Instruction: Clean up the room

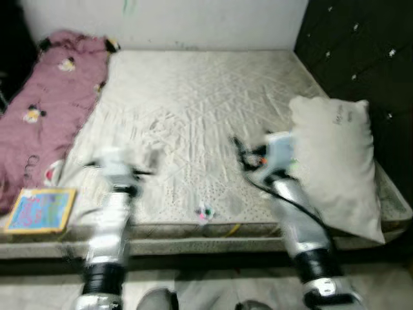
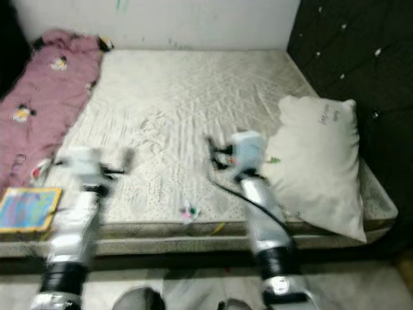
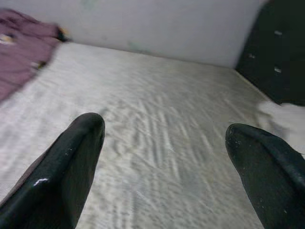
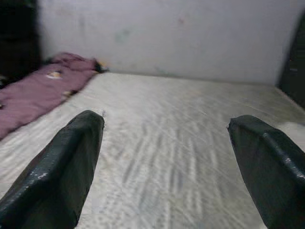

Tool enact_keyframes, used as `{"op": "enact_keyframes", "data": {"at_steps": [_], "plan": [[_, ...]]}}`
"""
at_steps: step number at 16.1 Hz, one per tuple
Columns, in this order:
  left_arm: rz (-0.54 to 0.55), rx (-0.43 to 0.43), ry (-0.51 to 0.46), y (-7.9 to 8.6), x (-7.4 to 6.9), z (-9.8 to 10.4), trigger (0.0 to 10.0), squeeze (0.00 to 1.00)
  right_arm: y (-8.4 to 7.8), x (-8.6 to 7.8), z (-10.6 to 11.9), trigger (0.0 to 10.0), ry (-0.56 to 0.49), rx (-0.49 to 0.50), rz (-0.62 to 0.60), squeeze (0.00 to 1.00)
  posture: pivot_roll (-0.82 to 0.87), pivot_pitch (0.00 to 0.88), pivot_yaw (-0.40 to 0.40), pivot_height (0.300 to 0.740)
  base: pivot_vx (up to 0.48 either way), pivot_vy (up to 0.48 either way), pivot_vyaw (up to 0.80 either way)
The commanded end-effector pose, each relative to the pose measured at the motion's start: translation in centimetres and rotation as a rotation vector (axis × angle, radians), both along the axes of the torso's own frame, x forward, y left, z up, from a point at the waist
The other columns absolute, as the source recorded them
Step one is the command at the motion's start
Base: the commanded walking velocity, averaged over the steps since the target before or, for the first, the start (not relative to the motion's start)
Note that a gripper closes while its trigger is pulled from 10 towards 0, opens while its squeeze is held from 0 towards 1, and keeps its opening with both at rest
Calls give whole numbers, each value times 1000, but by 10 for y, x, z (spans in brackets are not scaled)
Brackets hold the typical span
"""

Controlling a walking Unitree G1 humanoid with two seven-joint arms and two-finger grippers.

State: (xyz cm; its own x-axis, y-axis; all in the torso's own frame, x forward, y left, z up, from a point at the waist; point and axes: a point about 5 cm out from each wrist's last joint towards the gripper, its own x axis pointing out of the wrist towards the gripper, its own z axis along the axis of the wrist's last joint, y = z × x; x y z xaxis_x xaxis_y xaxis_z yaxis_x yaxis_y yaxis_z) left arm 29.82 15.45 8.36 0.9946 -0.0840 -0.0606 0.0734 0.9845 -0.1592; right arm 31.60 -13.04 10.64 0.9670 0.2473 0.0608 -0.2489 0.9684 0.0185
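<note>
Head views: bare mattress (image 1: 193, 116) ahead, both of my arms raised over its near half. Left gripper (image 3: 164, 138) has fingers spread wide, nothing between them; right gripper (image 4: 167, 138) likewise wide and empty. Both arms smeared in the eye views, the left one worst.

Things to tidy, as I read the task: white pillow (image 1: 335, 161) lying askew at the right edge beside the dark tufted headboard (image 1: 361, 51); purple printed blanket (image 1: 45, 110) bunched along the left side; colourful book (image 1: 40, 210) at the near left corner, just beside the blanket; a small bright scrap (image 1: 204, 212) near the front edge, too small to identify.

Risks:
- Blur means I can't trust depth. Reaching now could drive a finger into the mattress or miss the target.
- Pillow overhangs the near right corner; a clumsy nudge from the right arm, which is just beside it, might tip it to the floor.
- Book sits close to the edge; a sweep by the left arm could knock it off.

Materials: mattress cover quilted, pale, faintly wrinkled. Pillow soft, plump, will sag if pinched at one corner. Blanket limp fleece-like cloth, likely to drag. Book flat, stiff, glossy-looking.
</note>
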Motion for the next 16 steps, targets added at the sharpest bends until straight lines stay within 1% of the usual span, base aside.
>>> {"op": "enact_keyframes", "data": {"at_steps": [1,4,7,9,10,16], "plan": [[29,25,0,11,1,2,10000,0,8,2,6,10000,-21,18,22,0,27,9,-47,740,0,480,0],[35,22,-4,11,2,3,10000,0,8,3,6,10000,-20,19,19,0,24,13,-48,740,0,480,0],[45,26,-18,12,3,5,10000,0,9,3,8,10000,-27,7,29,0,23,16,-50,740,0,0,0],[26,11,-33,10,3,7,10000,0,10,4,8,10000,-28,2,29,0,21,18,-51,740,0,0,800],[22,11,-35,9,3,7,10000,0,9,4,8,10000,-28,3,26,0,20,18,-49,740,247,0,481],[11,5,-44,8,4,8,10000,0,8,5,7,10000,-26,2,19,0,19,17,-50,740,265,0,0]]}}
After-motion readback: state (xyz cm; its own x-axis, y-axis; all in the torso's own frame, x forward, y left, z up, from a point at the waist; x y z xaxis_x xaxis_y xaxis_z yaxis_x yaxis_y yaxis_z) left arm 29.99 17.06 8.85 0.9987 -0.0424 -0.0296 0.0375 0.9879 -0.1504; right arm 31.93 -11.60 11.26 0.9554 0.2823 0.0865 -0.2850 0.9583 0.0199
